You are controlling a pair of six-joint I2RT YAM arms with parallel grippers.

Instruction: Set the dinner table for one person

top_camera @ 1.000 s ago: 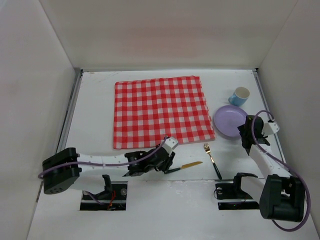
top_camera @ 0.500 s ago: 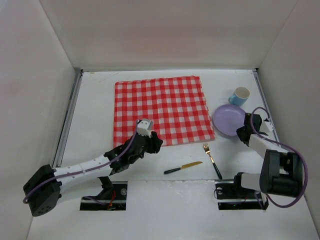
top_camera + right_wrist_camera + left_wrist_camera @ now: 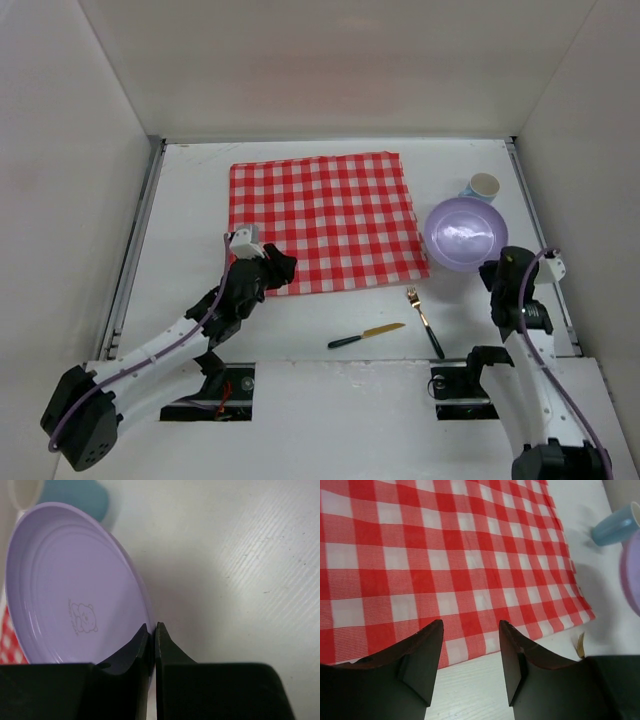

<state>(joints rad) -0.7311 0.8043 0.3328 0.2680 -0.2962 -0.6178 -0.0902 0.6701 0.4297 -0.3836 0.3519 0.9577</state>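
On the white dinner table (image 3: pixel 190 200) lies a red-and-white checked cloth (image 3: pixel 320 220). My left gripper (image 3: pixel 280 266) hovers over the cloth's near left corner. In the left wrist view its jaws (image 3: pixel 470 625) stand open over the cloth (image 3: pixel 445 555) edge with nothing between them. My right gripper (image 3: pixel 493 270) is shut on the near rim of a lilac plate (image 3: pixel 465 233), which tilts up off the table. The right wrist view shows the fingertips (image 3: pixel 154 627) pinching the plate (image 3: pixel 75 580) rim. A gold knife with a dark handle (image 3: pixel 366 335) and a gold fork (image 3: pixel 424 320) lie near the front.
A blue cup (image 3: pixel 483 186) stands just behind the plate, close to the right wall; it also shows in the right wrist view as a cup (image 3: pixel 75 497) past the plate. White walls enclose the table on three sides. A metal rail (image 3: pixel 135 240) runs along the left edge.
My left arm has swung away from the knife, left and back to the cloth's near corner. My right gripper has shut on the plate's rim and tipped the plate up.
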